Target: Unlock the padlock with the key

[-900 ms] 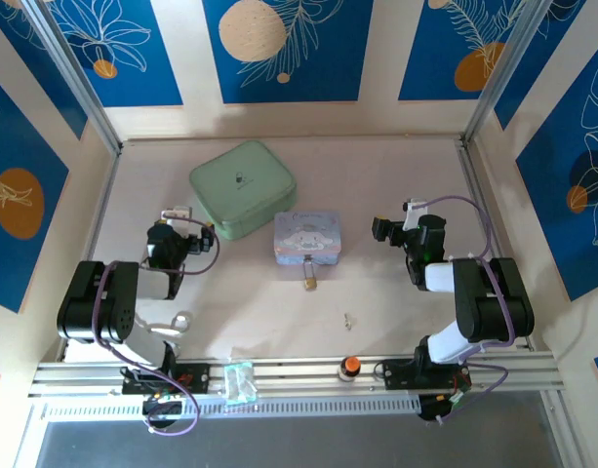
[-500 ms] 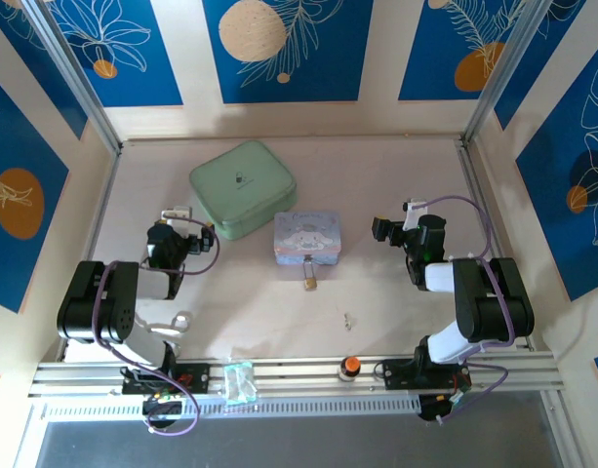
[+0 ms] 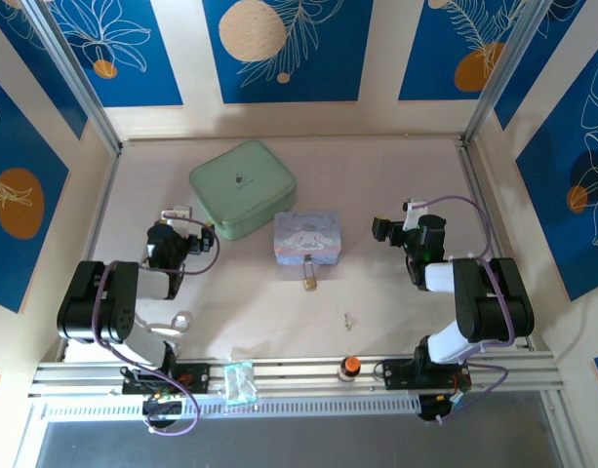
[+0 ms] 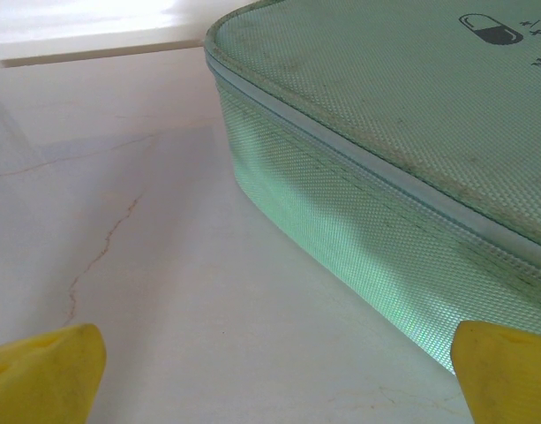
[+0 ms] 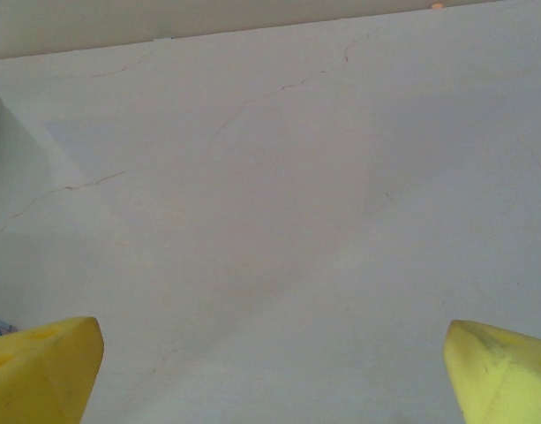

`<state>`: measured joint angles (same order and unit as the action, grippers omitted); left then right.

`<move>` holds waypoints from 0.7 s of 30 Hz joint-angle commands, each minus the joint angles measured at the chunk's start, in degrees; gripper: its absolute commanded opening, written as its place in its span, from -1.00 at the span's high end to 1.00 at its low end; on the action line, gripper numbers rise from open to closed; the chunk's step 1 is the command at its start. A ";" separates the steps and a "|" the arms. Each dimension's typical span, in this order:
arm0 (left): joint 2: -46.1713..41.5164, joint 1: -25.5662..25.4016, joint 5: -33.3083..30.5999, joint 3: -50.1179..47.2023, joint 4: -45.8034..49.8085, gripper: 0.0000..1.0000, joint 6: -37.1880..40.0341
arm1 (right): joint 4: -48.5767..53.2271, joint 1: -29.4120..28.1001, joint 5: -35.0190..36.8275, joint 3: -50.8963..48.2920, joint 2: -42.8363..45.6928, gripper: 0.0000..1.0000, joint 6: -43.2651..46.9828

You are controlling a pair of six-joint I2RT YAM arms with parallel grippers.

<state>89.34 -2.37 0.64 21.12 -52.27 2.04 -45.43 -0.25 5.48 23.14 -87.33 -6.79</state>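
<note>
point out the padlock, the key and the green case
padlock [image 3: 307, 283], top external view, on its brass body
key [image 3: 348, 319], top external view, on its middle
green case [image 3: 242, 187], top external view, centre of the lid

Brass padlock [image 3: 307, 282] lying flat; tiny silvery key [image 3: 348, 319] nearby, not touching

The mint-green zip case [image 4: 385, 132], lying near the table's [image 3: 396, 175] far edge, is carrying a small dark capsule symbol on its lid. Beneath it, lettering is starting with what looks like "Me" before running out of frame. The pale blue tin's [image 3: 307, 237] cartoon print is showing nothing legible.
</note>
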 commanded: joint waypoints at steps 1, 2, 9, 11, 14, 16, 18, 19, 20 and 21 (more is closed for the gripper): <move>0.15 -0.18 1.11 0.56 -0.95 -0.99 0.51 | -0.40 0.26 -1.16 0.99 0.25 -0.98 1.24; 0.21 -0.18 1.11 0.79 -0.57 -0.99 0.51 | -0.37 0.25 -1.13 1.03 0.23 -0.98 1.24; 0.19 -0.18 1.08 0.67 -0.77 -0.99 0.51 | -0.38 0.25 -1.08 1.03 0.23 -0.98 1.25; 0.11 -0.18 0.96 0.37 -1.26 -0.99 0.44 | -0.60 0.25 -1.11 0.85 0.32 -0.98 1.25; -0.19 -0.18 0.50 -0.27 -2.37 -0.99 0.33 | -0.19 0.25 -1.40 0.94 0.70 -0.98 1.32; -1.55 -0.18 0.44 -0.79 -2.40 -0.99 0.41 | 1.36 0.04 -1.60 1.33 1.77 -0.98 1.65; -4.59 -0.13 -0.70 -1.41 -0.85 -0.99 -0.08 | 4.78 -0.49 -1.34 2.31 3.66 -0.98 2.27; -6.61 -0.18 -0.99 -1.46 0.81 -0.99 -0.22 | 7.38 -0.75 -1.51 3.17 4.86 -0.98 2.55; -8.57 -0.18 -0.70 -1.29 2.79 -0.99 -0.05 | 10.45 -0.95 -1.52 4.14 6.12 -0.98 2.52; -10.34 -0.18 -0.29 -1.10 4.68 -0.99 0.20 | 13.09 -1.07 -1.60 5.00 7.24 -0.98 2.40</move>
<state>83.59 -2.37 0.27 20.12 -50.11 1.98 -38.79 -0.78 4.86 24.88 -83.83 -5.85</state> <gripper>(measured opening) 0.996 0.990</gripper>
